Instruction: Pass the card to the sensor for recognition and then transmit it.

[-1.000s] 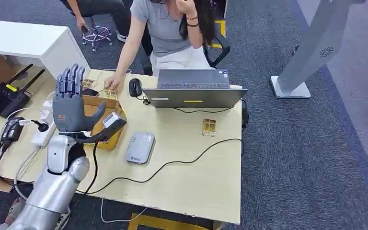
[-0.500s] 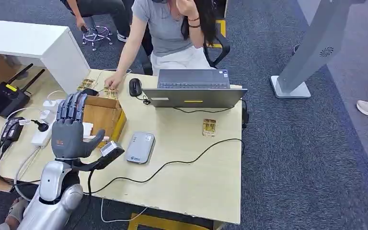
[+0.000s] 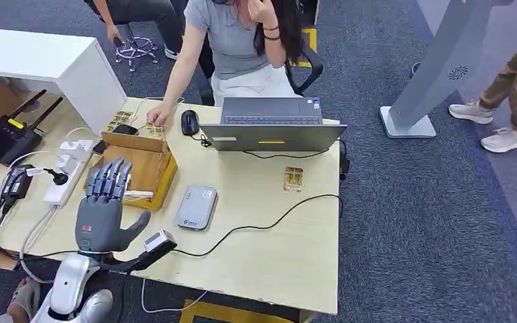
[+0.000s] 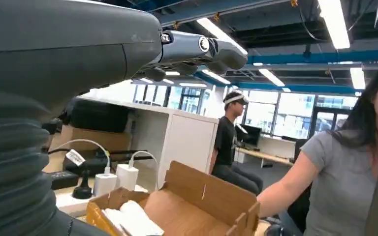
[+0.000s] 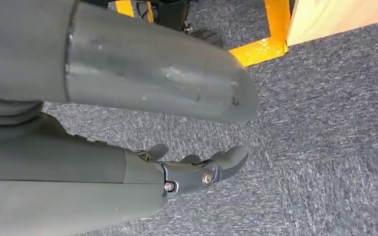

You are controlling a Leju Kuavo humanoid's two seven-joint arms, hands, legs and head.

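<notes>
A gold-patterned card (image 3: 293, 179) lies flat on the wooden table (image 3: 276, 262), in front of the laptop. More such cards (image 3: 122, 120) lie at the table's back left, by a seated person's hand (image 3: 159, 117). The grey-white sensor (image 3: 196, 207) lies mid-table. My left hand (image 3: 104, 208) is raised over the front left of the table, just short of the open cardboard box (image 3: 138, 168), fingers spread and holding nothing. In the left wrist view its fingers (image 4: 197, 49) point over the box (image 4: 187, 201). My right hand (image 5: 197, 172) hangs over the carpet with nothing in it.
A laptop (image 3: 272, 124) and mouse (image 3: 189, 122) stand at the back. A black cable (image 3: 256, 225) crosses the table to the right of the sensor. A power strip (image 3: 67, 168) and router (image 3: 10, 134) sit left. Another person's legs (image 3: 511, 101) stand beside a grey floor stand (image 3: 437, 67) on the right.
My left hand has drawn back from above the box towards the table's front edge, still spread. A person has walked in at the right.
</notes>
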